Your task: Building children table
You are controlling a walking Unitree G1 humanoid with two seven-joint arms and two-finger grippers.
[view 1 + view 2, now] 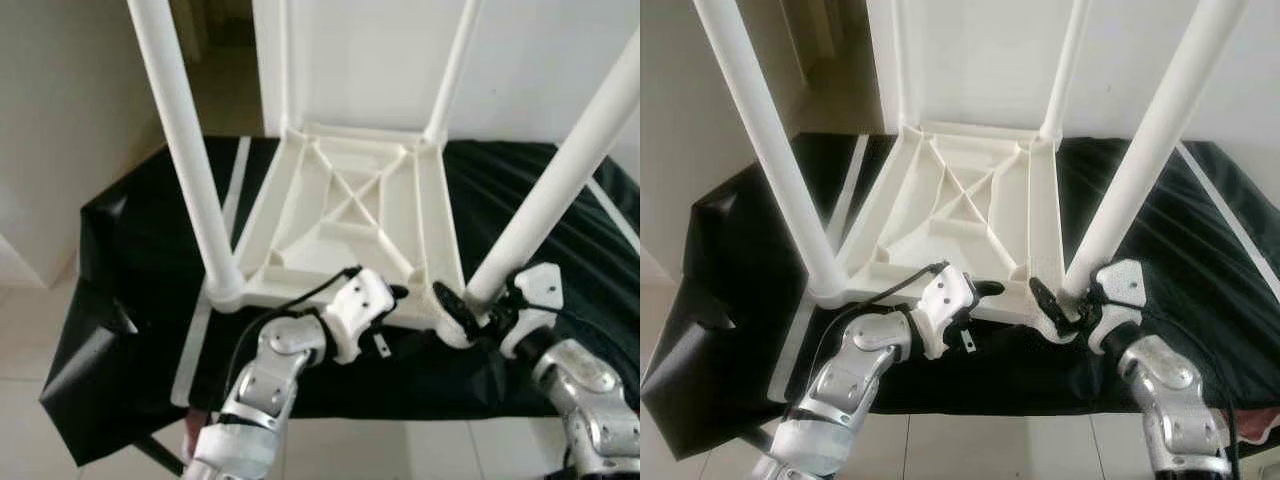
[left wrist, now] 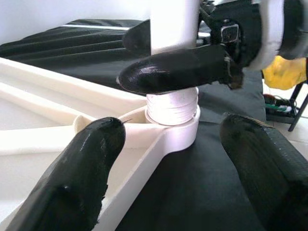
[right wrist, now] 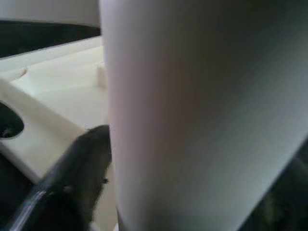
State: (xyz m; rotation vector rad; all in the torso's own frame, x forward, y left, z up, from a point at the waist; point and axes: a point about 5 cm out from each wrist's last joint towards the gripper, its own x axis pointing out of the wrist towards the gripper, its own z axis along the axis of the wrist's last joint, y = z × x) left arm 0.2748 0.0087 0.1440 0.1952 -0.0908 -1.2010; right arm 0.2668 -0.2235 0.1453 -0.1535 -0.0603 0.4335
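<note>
Fingers of left gripper [image 1: 398,293] spread apart, holding nothing, tips on either side of near edge of white plastic tabletop [image 1: 350,215]. Fingers of right gripper [image 1: 462,310] clamped on white leg [image 1: 560,175], one black finger [image 2: 178,70] pressed across it just above threaded base.

Black cloth [image 1: 130,260]: glossy, wrinkled, draped over support surface, hanging off left edge in folds, pale stripe [image 1: 215,250] running front to back near left side.

Near-left leg [image 1: 185,150]: smooth round white tube, upright, slightly tilted, seated in socket at near-left corner of tabletop.

Left arm [image 1: 265,375]: silver, jointed, elbow bent, reaching up and rightward to near edge of tabletop; white wrist housing, thin black cable looping over it.

Tabletop upside down, centred on cloth; underside matte moulded plastic, raised rim, diagonal cross ribs meeting in middle. Two far legs [image 1: 452,70] upright at far corners, thin-looking, white.

Threaded collar [image 2: 172,103] of gripped leg: ridged white, sitting in round corner socket [image 2: 180,132] at near-right corner, some thread exposed above socket.

Right arm [image 1: 585,395]: silver, bent, coming up from lower right; wrist turned inward toward near-right corner, gripper level with leg base.

Yellow object [image 2: 284,72] beyond cloth edge, blurred, unidentifiable.
</note>
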